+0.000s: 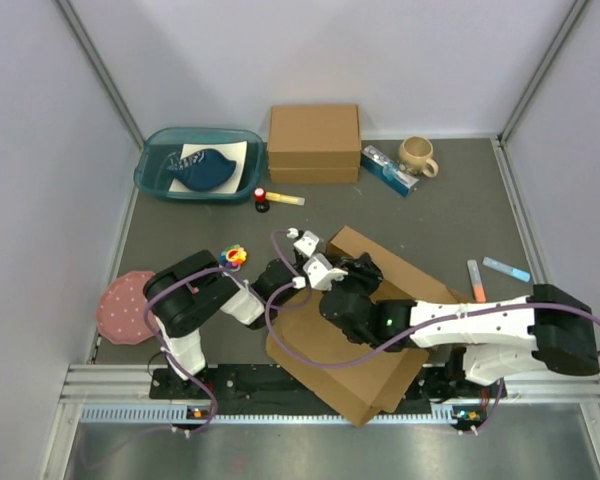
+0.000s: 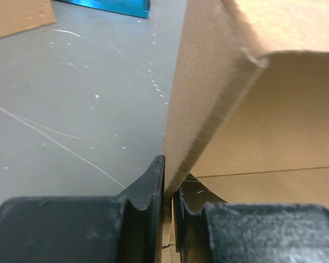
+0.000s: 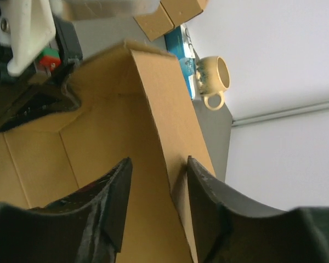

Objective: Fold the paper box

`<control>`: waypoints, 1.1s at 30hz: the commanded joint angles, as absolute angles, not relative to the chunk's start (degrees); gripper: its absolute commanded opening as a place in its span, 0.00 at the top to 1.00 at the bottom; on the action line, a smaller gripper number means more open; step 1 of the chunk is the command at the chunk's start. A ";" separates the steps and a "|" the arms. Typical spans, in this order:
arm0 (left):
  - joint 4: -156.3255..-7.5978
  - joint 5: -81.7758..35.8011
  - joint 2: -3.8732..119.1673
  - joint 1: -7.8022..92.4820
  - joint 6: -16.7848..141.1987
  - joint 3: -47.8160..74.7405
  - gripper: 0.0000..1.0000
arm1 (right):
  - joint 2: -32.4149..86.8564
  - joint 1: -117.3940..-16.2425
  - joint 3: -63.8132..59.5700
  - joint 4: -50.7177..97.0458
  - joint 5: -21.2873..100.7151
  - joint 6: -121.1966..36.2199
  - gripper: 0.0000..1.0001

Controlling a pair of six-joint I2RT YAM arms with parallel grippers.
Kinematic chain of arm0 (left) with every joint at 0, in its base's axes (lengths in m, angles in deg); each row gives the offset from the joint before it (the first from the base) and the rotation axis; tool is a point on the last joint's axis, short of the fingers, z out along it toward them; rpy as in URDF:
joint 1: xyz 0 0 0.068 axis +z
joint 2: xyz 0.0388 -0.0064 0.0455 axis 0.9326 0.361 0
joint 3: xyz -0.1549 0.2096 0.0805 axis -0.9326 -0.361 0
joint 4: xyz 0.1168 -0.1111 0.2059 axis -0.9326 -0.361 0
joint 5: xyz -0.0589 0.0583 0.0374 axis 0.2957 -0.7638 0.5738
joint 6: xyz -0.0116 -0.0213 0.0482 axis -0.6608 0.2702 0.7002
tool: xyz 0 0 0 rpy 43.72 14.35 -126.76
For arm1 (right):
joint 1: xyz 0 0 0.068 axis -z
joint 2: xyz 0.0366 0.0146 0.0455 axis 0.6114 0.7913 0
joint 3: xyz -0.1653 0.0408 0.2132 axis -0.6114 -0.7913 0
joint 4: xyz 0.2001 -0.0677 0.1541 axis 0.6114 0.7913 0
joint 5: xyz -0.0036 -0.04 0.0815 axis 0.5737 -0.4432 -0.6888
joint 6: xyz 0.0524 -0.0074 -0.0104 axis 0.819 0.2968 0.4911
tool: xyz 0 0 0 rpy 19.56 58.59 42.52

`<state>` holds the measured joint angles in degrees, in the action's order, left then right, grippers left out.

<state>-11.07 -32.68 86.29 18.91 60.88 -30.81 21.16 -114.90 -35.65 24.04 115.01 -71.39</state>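
Observation:
The paper box point(image 1: 340, 372) is a brown corrugated sheet lying partly folded at the near middle of the table, with one long wall raised at its far side. My left gripper point(image 1: 323, 263) is shut on the edge of an upright flap, seen in the left wrist view point(image 2: 169, 183) with the cardboard point(image 2: 236, 82) pinched between its fingers. My right gripper point(image 1: 352, 283) is open over the box. In the right wrist view point(image 3: 156, 161) it straddles the raised wall point(image 3: 159, 98), and its right finger point(image 3: 200, 186) touches the wall's outer face.
A thicker brown cardboard box point(image 1: 314, 142) stands at the back. A teal tray point(image 1: 140, 176) is back left, a mug point(image 1: 417, 155) and a blue packet point(image 1: 388, 168) back right. A pink dotted pad point(image 1: 123, 305) lies left. Two markers point(image 1: 476, 280) lie right. A small colourful toy point(image 1: 234, 256) lies by the left arm.

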 commanded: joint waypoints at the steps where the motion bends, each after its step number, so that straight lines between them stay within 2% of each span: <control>1: -2.90 -37.65 80.77 19.97 61.04 -29.35 0.93 | 15.76 -115.56 -31.53 31.87 111.17 -66.01 0.46; 4: -5.75 -37.49 79.10 19.88 62.36 -29.44 0.93 | 11.64 -115.65 -29.77 33.55 110.11 -64.86 0.27; 5: -5.93 -37.75 78.84 19.88 62.71 -29.61 0.93 | 10.75 -115.56 -28.98 33.90 109.67 -64.60 0.25; 20: -20.60 -41.44 74.27 19.62 65.35 -28.03 1.00 | -5.42 -114.78 -28.36 33.56 104.58 -56.52 0.25; 22: -21.66 -41.62 73.65 19.53 65.35 -28.91 1.00 | -6.83 -111.37 -27.92 33.20 100.73 -53.28 0.27; 25: -21.58 -42.76 73.03 19.09 65.26 -30.75 1.00 | -5.27 -106.09 -26.96 33.29 97.99 -50.11 0.41; 26: -21.40 -43.11 72.94 19.01 65.00 -31.28 1.00 | -4.47 -105.20 -26.69 33.20 97.46 -49.75 0.51; 29: -19.83 -45.30 73.38 18.39 65.00 -32.69 1.00 | 1.23 -102.03 -26.34 32.94 96.23 -47.90 0.70; 33: -19.03 -48.29 74.79 16.55 65.87 -33.04 1.00 | 6.25 -99.22 -27.74 30.22 94.20 -46.23 0.79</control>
<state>-23.29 -44.35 75.27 18.23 65.25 -32.56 2.19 -101.57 -28.20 33.33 97.92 -50.08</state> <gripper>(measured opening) 0.099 0.240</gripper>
